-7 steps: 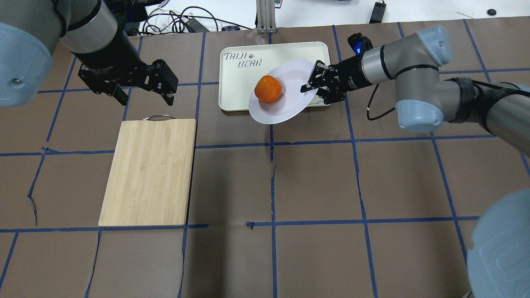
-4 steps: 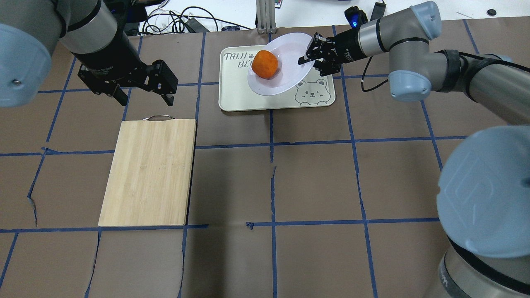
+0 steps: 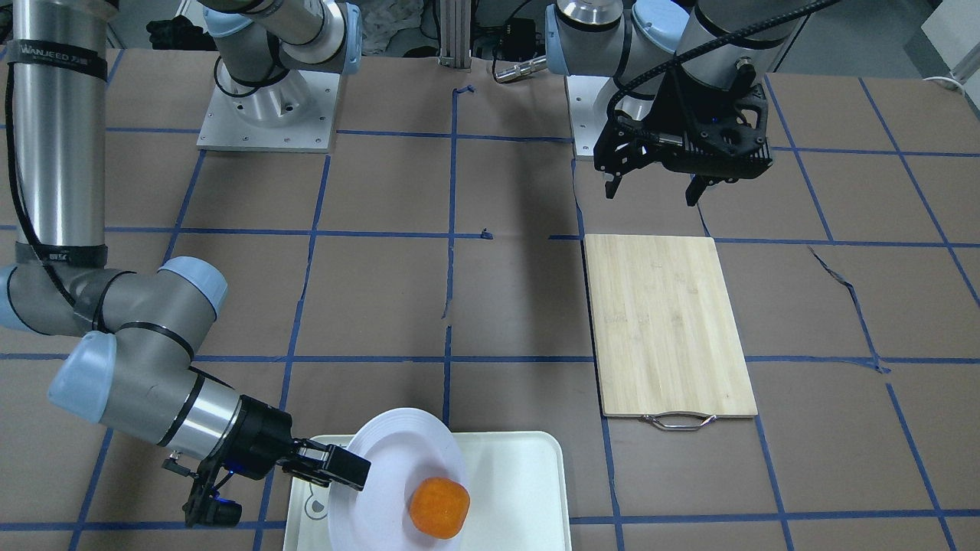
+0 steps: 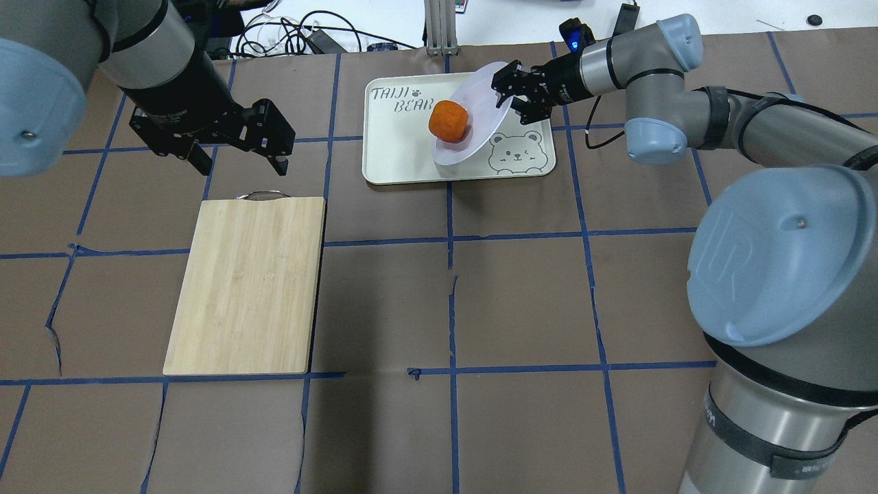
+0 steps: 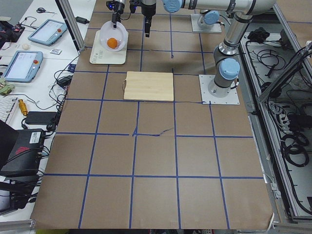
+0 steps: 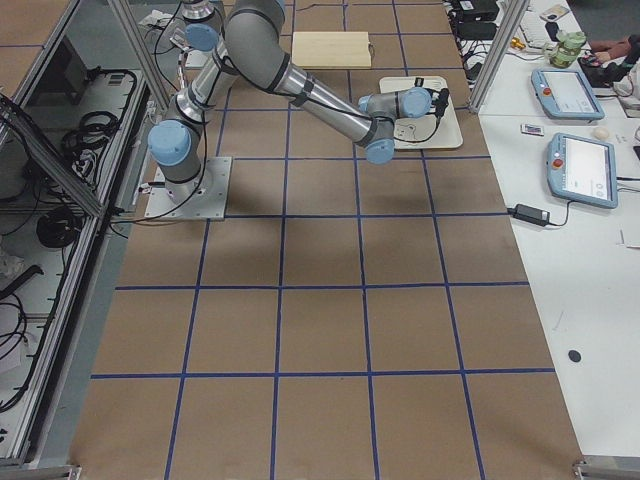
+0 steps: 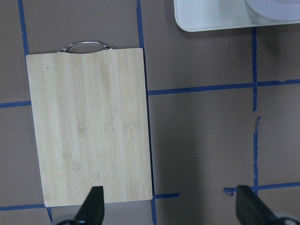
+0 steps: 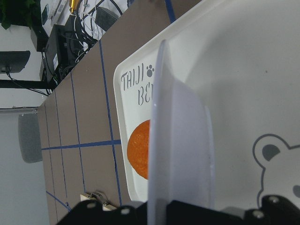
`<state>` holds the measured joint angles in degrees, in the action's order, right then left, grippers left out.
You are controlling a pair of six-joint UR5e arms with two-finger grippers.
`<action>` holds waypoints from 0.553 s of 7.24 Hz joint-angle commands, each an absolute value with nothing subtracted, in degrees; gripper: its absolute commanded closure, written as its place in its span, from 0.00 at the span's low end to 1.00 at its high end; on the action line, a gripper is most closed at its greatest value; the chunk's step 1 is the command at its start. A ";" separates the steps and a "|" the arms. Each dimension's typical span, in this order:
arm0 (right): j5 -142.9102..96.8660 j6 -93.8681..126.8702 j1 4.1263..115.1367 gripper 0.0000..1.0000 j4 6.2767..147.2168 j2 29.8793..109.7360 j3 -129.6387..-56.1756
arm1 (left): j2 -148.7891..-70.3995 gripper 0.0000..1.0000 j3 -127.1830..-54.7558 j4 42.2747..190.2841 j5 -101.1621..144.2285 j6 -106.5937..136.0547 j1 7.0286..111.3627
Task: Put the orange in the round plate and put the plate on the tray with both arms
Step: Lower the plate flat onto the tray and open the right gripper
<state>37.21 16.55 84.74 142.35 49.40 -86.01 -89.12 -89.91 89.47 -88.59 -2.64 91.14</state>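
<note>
Overhead exterior shows me the bamboo cutting board [image 4: 247, 285] nearest, my left gripper [image 4: 241, 163] hanging spread near it, and farther off at 1 o'clock my right gripper [image 4: 504, 92] pinching the tilted round plate [image 4: 480, 103] by its rim over the tray [image 4: 391, 151], the orange [image 4: 449, 121] in it.

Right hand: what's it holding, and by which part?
The right hand pinches the round plate by its rim; the orange sits on the plate.
</note>
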 commanded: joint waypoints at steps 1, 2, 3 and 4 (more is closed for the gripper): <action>37.96 15.91 84.73 0.97 142.47 49.39 -85.96 | -89.12 0.00 -89.91 89.47 -88.59 -2.64 91.14; 39.19 15.13 84.73 0.74 142.38 49.39 -86.04 | -89.12 0.00 -89.91 89.47 -88.59 -2.64 91.14; 42.24 15.03 84.64 0.41 142.47 49.48 -86.04 | -89.12 0.00 -89.91 89.47 -88.59 -2.64 91.14; 44.28 14.86 84.55 0.26 142.73 49.66 -86.04 | -89.12 0.00 -89.91 89.47 -88.59 -2.64 91.14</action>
